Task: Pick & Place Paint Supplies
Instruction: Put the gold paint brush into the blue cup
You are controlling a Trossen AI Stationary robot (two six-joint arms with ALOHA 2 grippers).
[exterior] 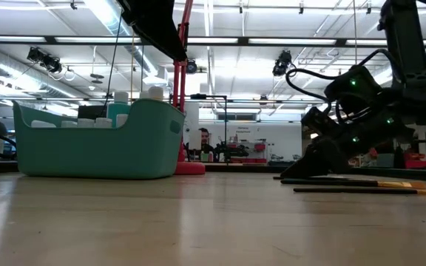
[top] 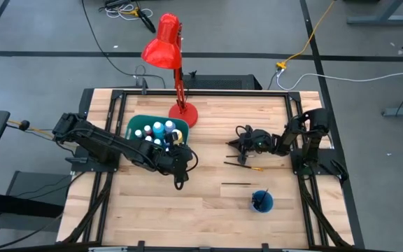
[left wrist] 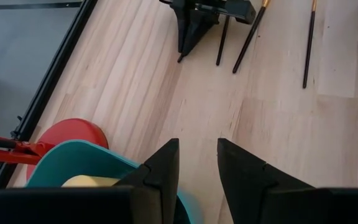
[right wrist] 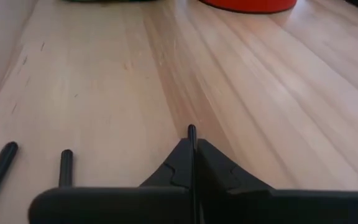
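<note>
Right tool (right wrist: pixel 192 167) is down at the table (top: pixel 208 210), its two fingers pinched together on a thin dark paintbrush (right wrist: pixel 191 138) whose end sticks out just past the tips. In the high view this right tool (top: pixel 238 142) sits right of the table's middle, pointing toward the red lamp's base (top: pixel 184 114). Two more paintbrushes lie flat on the wood just beside the held one: their dark ends show in the right wrist view (right wrist: pixel 65 163) (right wrist: pixel 2 163), and the low view shows them as long dark sticks, one with a yellow band (exterior: pixel 390 185). A further paintbrush (top: pixel 236 184) lies by itself nearer the front edge, and the small round blue cup (top: pixel 262 201) stands close to it, with something dark inside that I cannot make out.

Left tool (left wrist: pixel 197 167) hangs above the table at the near corner of the teal bin (top: pixel 140 124), fingers a narrow gap apart and holding nothing. A yellow bottle (left wrist: pixel 91 181) shows just under it inside the bin. White-capped paint bottles (top: pixel 158 129) stand packed in the bin, blue, teal and yellow among them. The bin sits left of centre, touching or nearly touching the red lamp's base. The lamp's shade (top: pixel 164 45) leans out beyond the table's far edge.

In the low view, people (exterior: pixel 206 140) sit in the room behind the table.
</note>
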